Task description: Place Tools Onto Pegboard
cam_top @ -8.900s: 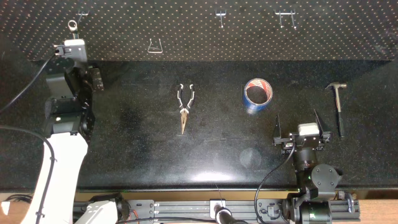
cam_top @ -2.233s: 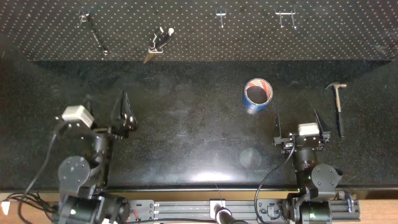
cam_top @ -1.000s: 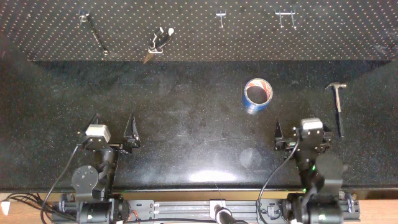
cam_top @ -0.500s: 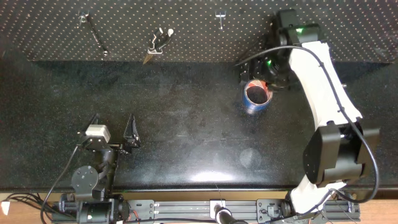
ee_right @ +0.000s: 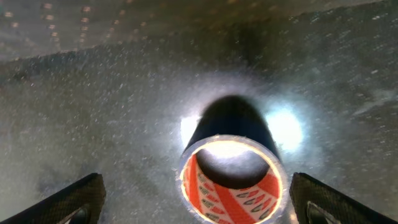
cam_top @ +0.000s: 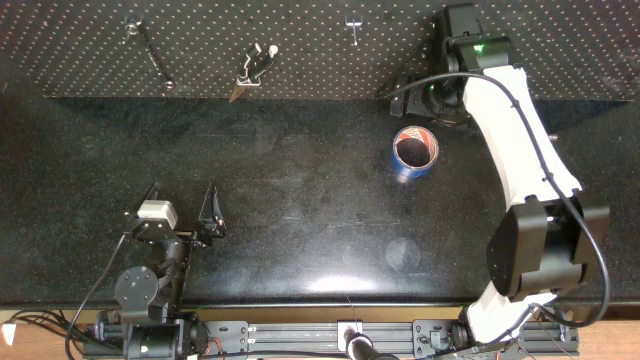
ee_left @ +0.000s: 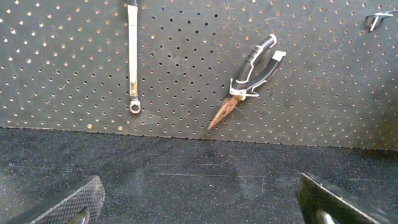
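Note:
A blue and red tape roll (cam_top: 414,153) lies on the black table right of the middle. My right gripper (cam_top: 420,100) hangs open above it, close to the pegboard; in the right wrist view the tape roll (ee_right: 233,180) sits between the spread fingers (ee_right: 68,199). A wrench (cam_top: 150,55) and black-handled pliers (cam_top: 253,70) hang on the pegboard at the left. My left gripper (cam_top: 185,205) rests open and empty near the front left. In the left wrist view the wrench (ee_left: 132,56) and pliers (ee_left: 249,78) hang straight ahead.
A bare metal hook (cam_top: 353,25) sticks out of the pegboard (cam_top: 300,40) at the top middle; the same hook (ee_left: 377,17) shows in the left wrist view. The right arm (cam_top: 525,160) stretches up the right side of the table (cam_top: 300,180) and covers what lies beneath it.
The left arm hung the wrench and pliers, then drew back to the front. The right arm came from the front and reached over the tape roll, drifting toward the pegboard in the last half second.

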Controlling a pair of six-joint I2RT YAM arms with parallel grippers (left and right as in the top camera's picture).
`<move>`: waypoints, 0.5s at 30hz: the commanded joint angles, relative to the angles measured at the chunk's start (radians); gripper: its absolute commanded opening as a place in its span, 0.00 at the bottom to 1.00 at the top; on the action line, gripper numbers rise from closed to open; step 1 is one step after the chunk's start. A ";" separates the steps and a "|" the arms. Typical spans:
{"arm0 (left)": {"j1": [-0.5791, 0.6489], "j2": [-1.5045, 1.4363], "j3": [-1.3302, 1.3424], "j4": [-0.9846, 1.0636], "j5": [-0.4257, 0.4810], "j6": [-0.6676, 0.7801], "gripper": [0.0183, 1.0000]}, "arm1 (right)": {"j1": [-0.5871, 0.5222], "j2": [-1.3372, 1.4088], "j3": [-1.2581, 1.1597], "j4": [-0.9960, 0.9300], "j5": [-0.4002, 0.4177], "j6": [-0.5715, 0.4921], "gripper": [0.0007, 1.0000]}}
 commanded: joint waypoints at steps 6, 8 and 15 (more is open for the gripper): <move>0.004 -0.008 -0.002 -0.004 0.014 0.013 1.00 | -0.016 -0.211 -0.010 -0.018 0.189 0.011 0.98; 0.004 -0.008 -0.002 -0.004 0.014 0.013 1.00 | -0.016 -0.211 -0.033 -0.027 0.172 0.012 0.98; 0.004 -0.008 -0.002 -0.004 0.014 0.013 1.00 | 0.095 -0.212 -0.076 -0.071 0.111 -0.099 0.98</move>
